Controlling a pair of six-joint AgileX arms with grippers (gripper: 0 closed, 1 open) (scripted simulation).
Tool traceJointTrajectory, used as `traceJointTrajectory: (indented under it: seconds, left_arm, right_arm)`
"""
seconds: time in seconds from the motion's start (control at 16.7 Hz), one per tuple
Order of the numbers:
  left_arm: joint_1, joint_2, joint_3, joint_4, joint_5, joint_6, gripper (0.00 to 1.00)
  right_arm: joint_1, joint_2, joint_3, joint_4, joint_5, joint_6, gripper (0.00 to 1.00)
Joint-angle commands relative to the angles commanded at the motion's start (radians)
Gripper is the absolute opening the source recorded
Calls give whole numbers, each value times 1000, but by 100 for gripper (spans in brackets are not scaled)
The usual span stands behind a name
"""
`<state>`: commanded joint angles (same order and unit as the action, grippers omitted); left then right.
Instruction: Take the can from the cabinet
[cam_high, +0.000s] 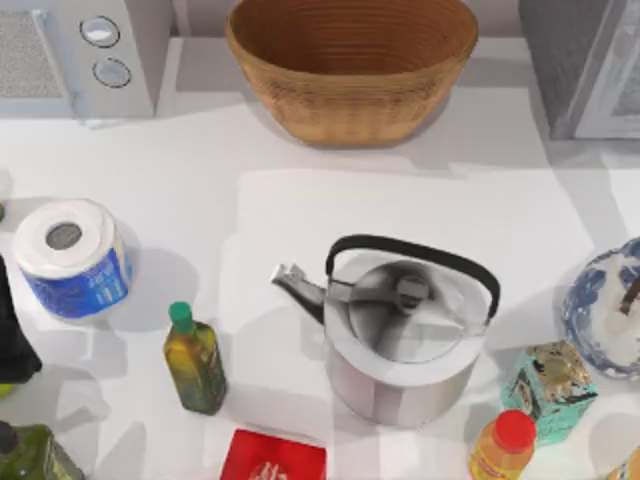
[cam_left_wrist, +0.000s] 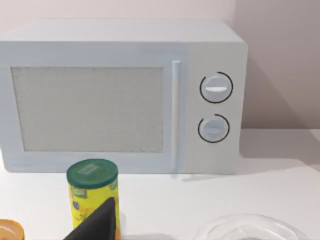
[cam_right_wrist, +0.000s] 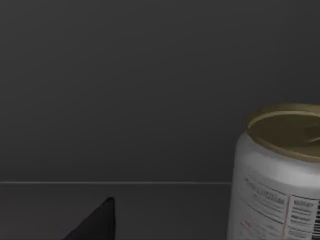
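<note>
On the white tabletop (cam_high: 250, 200) the microwave (cam_left_wrist: 120, 95) stands behind a green-lidded yellow canister (cam_left_wrist: 93, 200), while the silver can (cam_right_wrist: 277, 175) stands upright inside the dark cabinet (cam_right_wrist: 125, 90); neither hand's grip can be told.

My camera shows a white can (cam_right_wrist: 277, 175) with a gold lid against dark grey cabinet walls (cam_right_wrist: 125, 90).

Matte black throughout: a wedge-shaped fingertip (cam_left_wrist: 97, 222) of the left end effector, smooth and unmarked; a matching dark wedge (cam_right_wrist: 97, 222) of the right end effector; bulky black arm casing (cam_high: 12, 335) at nine o'clock overhead.
</note>
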<state>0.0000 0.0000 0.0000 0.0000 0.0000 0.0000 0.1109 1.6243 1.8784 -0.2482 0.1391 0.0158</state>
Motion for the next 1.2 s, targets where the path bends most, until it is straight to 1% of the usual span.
traceJointTrajectory:
  seconds: [0.12, 0.36, 1.14, 1.2]
  left_arm:
    - [0, 0, 0, 0, 0, 0, 100]
    - [0, 0, 0, 0, 0, 0, 100]
    - [0, 0, 0, 0, 0, 0, 100]
    - [0, 0, 0, 0, 0, 0, 100]
  right_arm:
    - [-8, 47, 47, 1, -7, 0, 100]
    - [-10, 57, 58, 1, -9, 0, 100]
    - [-10, 57, 58, 1, -9, 0, 2]
    - [-10, 57, 58, 1, -9, 0, 0]
